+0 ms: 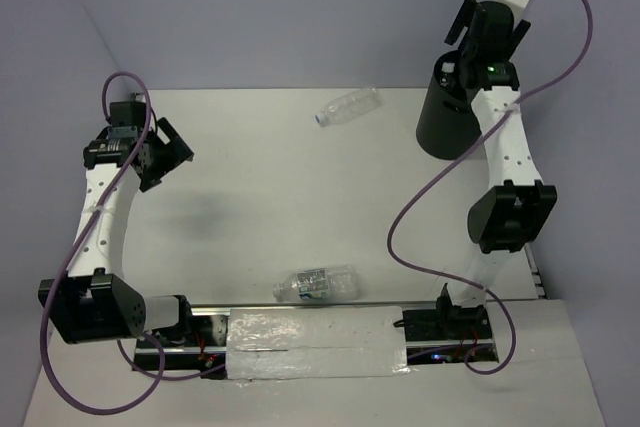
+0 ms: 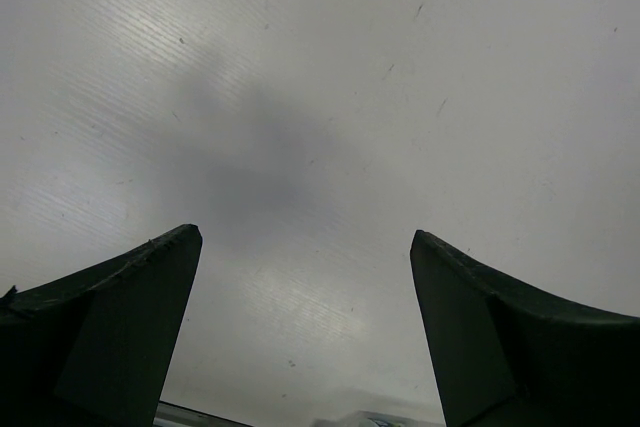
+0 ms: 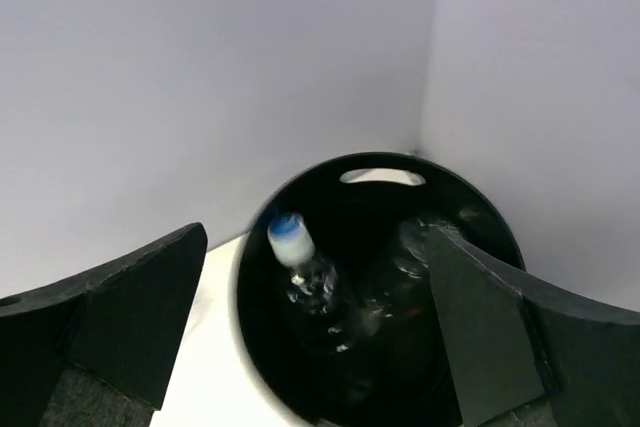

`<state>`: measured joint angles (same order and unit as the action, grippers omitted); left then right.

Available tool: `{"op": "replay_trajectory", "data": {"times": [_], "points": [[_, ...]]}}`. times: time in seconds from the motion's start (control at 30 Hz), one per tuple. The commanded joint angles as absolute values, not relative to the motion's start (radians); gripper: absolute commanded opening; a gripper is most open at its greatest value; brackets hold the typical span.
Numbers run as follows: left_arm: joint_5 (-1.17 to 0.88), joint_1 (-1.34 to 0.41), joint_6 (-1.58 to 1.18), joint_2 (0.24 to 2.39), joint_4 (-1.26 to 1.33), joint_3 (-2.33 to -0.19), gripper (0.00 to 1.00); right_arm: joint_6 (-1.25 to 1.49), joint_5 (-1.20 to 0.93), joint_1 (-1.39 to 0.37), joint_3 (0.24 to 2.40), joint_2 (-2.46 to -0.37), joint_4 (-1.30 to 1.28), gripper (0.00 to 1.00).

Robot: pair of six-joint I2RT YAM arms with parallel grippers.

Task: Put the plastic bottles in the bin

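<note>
The black bin stands at the far right. My right gripper hangs open just above its mouth. In the right wrist view the gripper is open over the bin, and a blurred clear bottle with a white cap lies inside; more clear plastic glints beside it. One clear bottle lies on the table left of the bin. A bottle with a blue-printed label lies near the front edge. My left gripper is open and empty at the far left, above bare table.
Lilac walls close off the back and sides, with the bin near the back right corner. A silver taped strip runs between the arm bases. Purple cables loop off both arms.
</note>
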<state>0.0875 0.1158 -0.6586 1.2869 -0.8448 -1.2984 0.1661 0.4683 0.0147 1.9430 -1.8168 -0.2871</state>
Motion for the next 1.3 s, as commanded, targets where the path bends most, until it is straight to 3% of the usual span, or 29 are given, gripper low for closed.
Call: {"op": "replay_trajectory", "data": {"times": [0.0, 0.1, 0.27, 0.47, 0.57, 0.9, 1.27], "points": [[0.086, 0.12, -0.617, 1.246, -0.83, -1.347, 0.99, 0.164, 0.233, -0.041, 2.05, -1.593, -0.492, 0.97], [0.097, 0.121, -0.609, 1.236, -0.834, -1.353, 0.99, 0.117, 0.027, -0.138, 1.866, -1.455, -0.541, 0.96], [0.078, 0.121, -0.615, 1.22, -0.827, -1.347, 0.99, 0.009, -0.156, -0.56, 1.48, -1.249, -0.633, 0.96], [0.068, 0.121, -0.617, 1.206, -0.824, -1.339, 0.99, 0.127, -0.054, -1.002, 1.221, -1.256, -0.706, 0.97], [0.055, 0.12, -0.617, 1.193, -0.819, -1.319, 0.99, 0.137, -0.031, -1.115, 1.149, -1.298, -0.718, 0.97], [0.038, 0.12, -0.617, 1.164, -0.824, -1.302, 0.99, 0.032, 0.064, -1.298, 1.118, -1.498, -0.723, 1.0], [0.055, 0.12, -0.614, 1.166, -0.825, -1.292, 0.99, -0.035, 0.19, -1.322, 1.158, -1.658, -0.661, 1.0]]}}
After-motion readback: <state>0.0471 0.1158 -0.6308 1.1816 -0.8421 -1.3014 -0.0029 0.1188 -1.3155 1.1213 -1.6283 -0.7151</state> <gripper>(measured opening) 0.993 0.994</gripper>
